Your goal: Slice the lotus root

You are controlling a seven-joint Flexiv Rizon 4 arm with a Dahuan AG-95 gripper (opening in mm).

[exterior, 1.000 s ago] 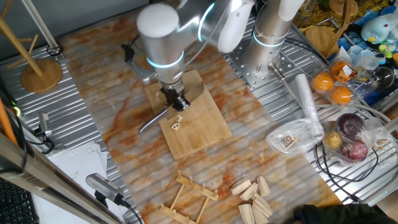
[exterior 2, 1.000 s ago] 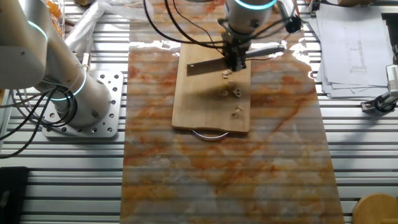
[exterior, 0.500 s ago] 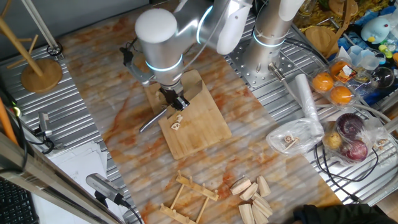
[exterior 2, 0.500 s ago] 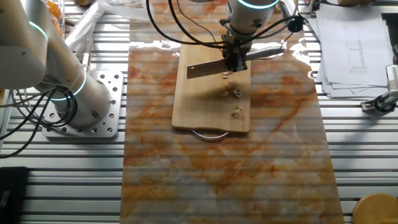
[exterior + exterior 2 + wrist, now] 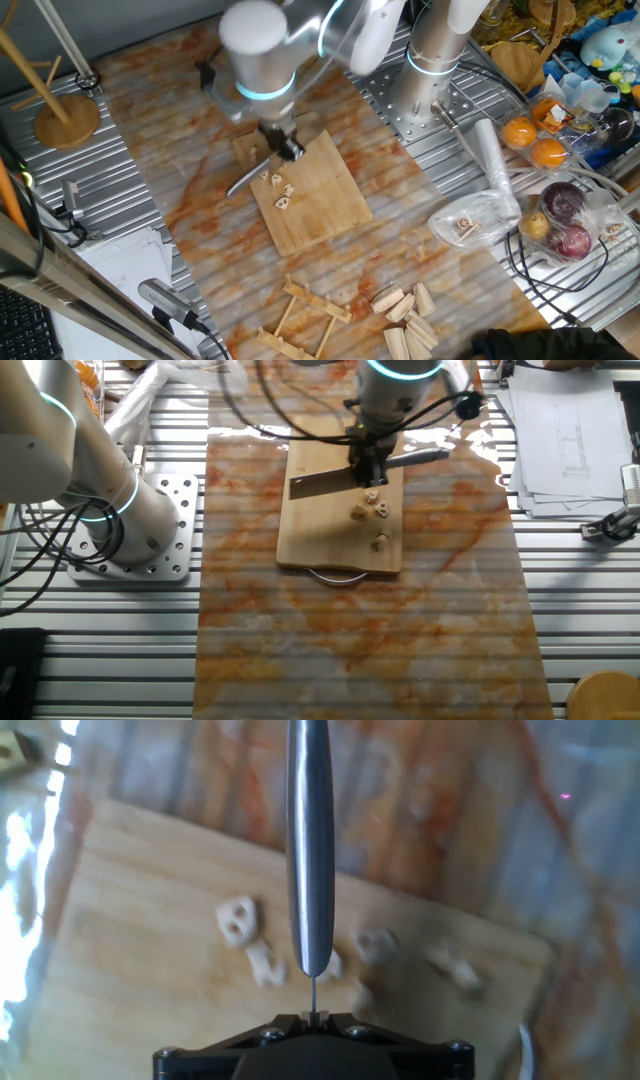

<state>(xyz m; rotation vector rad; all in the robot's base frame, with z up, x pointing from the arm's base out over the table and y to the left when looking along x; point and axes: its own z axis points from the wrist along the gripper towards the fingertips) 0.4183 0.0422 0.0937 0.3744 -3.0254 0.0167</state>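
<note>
Since the picture 1 second ago, the gripper (image 5: 366,458) has been shifted along the wooden board (image 5: 320,530), and the knife (image 5: 322,482) has been carried with it, so that more lotus root pieces are uncovered. The gripper is seen closed on the knife's blade next to the handle, the blade held out sideways over the board. In the hand view the knife (image 5: 309,840) is seen edge-on, running straight up the middle of the picture. The lotus root (image 5: 371,512) is seen cut into several small pale pieces, scattered on the board beside the blade. In the hand view a slice (image 5: 237,919) with holes lies left of the blade, other pieces right of it.
</note>
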